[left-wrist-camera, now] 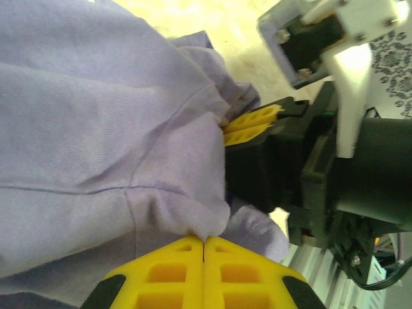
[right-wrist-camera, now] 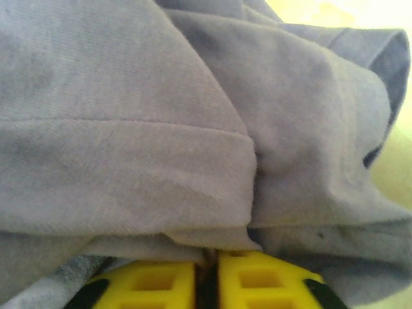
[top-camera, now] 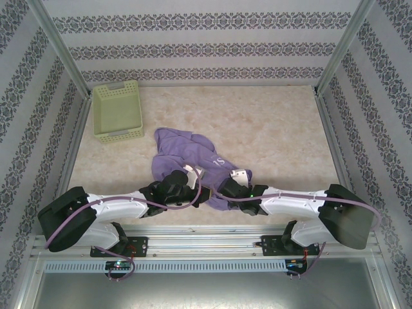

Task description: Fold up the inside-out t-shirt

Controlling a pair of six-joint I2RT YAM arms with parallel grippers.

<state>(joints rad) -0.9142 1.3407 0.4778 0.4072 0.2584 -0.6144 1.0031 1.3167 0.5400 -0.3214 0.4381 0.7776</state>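
Observation:
The inside-out t-shirt (top-camera: 187,153) lies crumpled in a lavender heap at the middle of the table, with white lettering (top-camera: 221,161) showing on its right side. Both grippers meet at its near edge. My left gripper (top-camera: 203,195) is shut, and a small fold of the shirt (left-wrist-camera: 206,222) is pinched at its yellow fingertips (left-wrist-camera: 174,257). My right gripper (top-camera: 219,192) is closed on a hem of the shirt (right-wrist-camera: 193,219), with cloth caught in the thin gap between its fingers (right-wrist-camera: 257,273). From the left wrist, the right gripper's yellow fingers (left-wrist-camera: 252,125) poke into the cloth.
A pale green basket (top-camera: 118,111) stands at the back left of the table. Patterned walls and metal posts (top-camera: 59,46) close in the sides and back. Marbled tabletop (top-camera: 283,135) lies bare to the right of the shirt.

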